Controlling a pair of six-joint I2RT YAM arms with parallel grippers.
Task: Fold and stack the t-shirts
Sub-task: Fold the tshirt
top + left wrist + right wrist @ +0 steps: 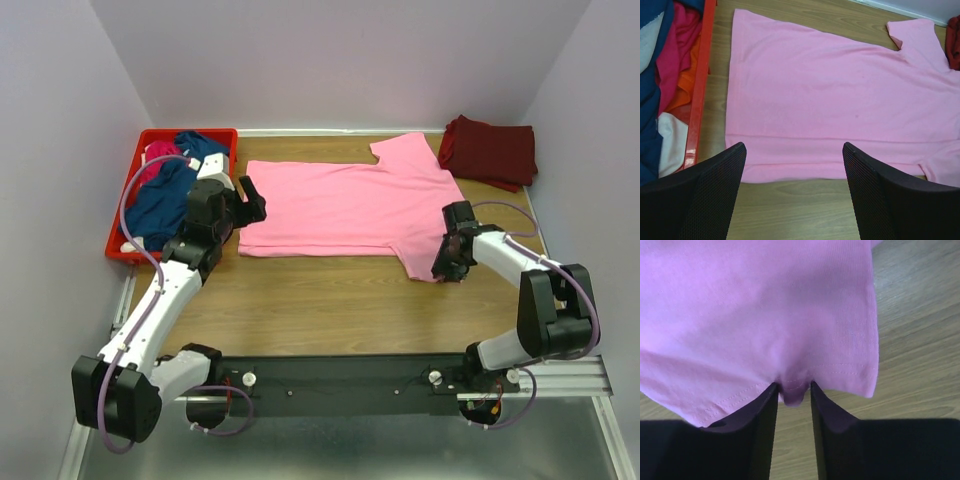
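Observation:
A light pink t-shirt (350,205) lies spread flat on the wooden table, also in the left wrist view (840,100). My right gripper (450,262) is shut on the hem of its near sleeve; the cloth (792,390) is pinched between the fingers. My left gripper (252,200) is open and empty, just off the shirt's left hem (790,172), not touching it. A folded dark maroon t-shirt (490,150) lies at the back right. Navy blue (160,200) and magenta (155,160) shirts are piled in the red crate (215,133).
The red plastic crate stands at the table's left edge, close to my left arm; its wall shows in the left wrist view (699,95), with white and orange cloth inside. Purple walls enclose the table on three sides. Bare wood (330,300) lies in front of the pink shirt.

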